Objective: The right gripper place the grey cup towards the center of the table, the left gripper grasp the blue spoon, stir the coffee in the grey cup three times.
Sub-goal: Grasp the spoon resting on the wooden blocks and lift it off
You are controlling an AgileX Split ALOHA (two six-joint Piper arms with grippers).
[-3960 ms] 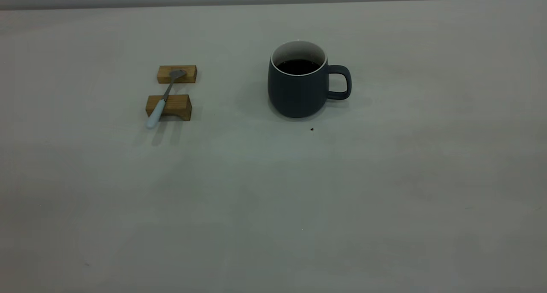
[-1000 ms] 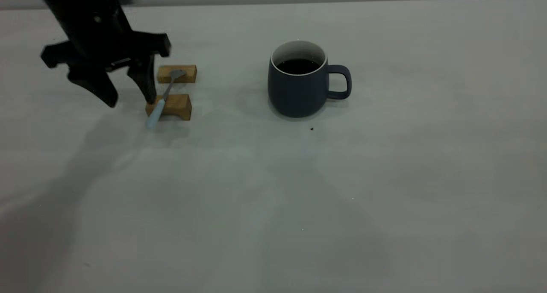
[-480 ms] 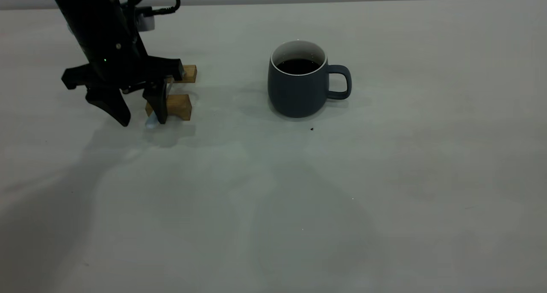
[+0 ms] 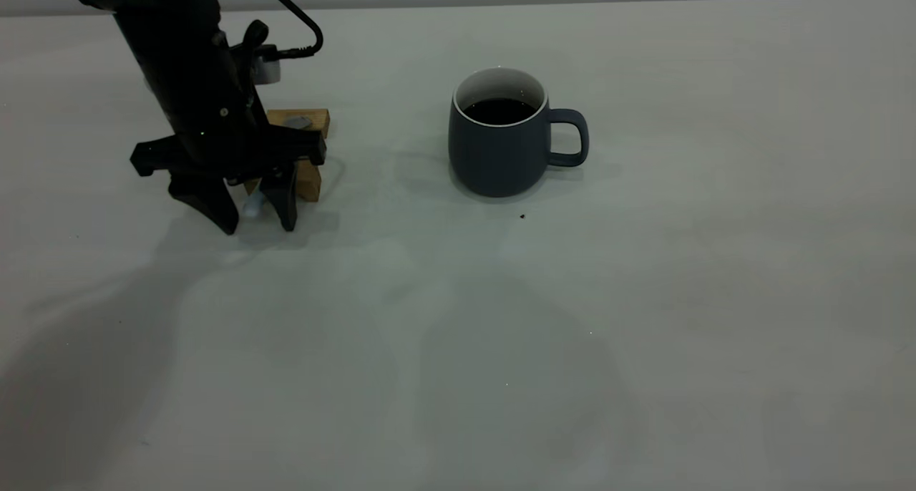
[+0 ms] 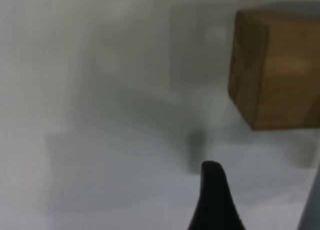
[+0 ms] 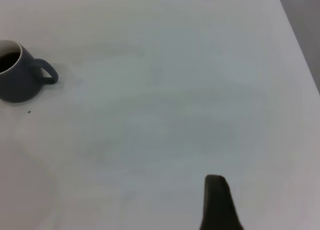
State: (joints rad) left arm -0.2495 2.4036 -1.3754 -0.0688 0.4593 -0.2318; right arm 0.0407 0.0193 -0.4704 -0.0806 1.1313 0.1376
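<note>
At the left of the frame in the exterior view, the left gripper (image 4: 254, 219) stands low over the table (image 4: 644, 333) with its two dark fingers apart, one on each side of the pale tip of the blue spoon (image 4: 252, 206). Only that handle end peeks out between them, plus a glimpse of the grey bowl on the far block; the arm hides the neck. The spoon lies propped across two wooden blocks (image 4: 309, 177), an arrangement that appears meant to lift the handle off the surface so fingers can close round it. The left wrist view shows one fingertip (image 5: 214, 200) just off the tabletop beside a block (image 5: 275, 70), with the spoon not clearly in view.

Right of centre, well apart from the blocks, the grey cup (image 4: 501, 151) stands upright with its handle toward the right of the frame and the coffee (image 4: 499, 110) lying flat and dark inside (a small dark speck (image 4: 522, 217) sits on the table just in front of it). It looks to be already placed for stirring, which would explain why the right gripper (image 6: 217, 205) is nowhere in the exterior view. Its wrist view shows the cup far off at the upper left, and only one fingertip, so whether that pincer is apart or together cannot be told. The grasp on the spoon is not yet made.
</note>
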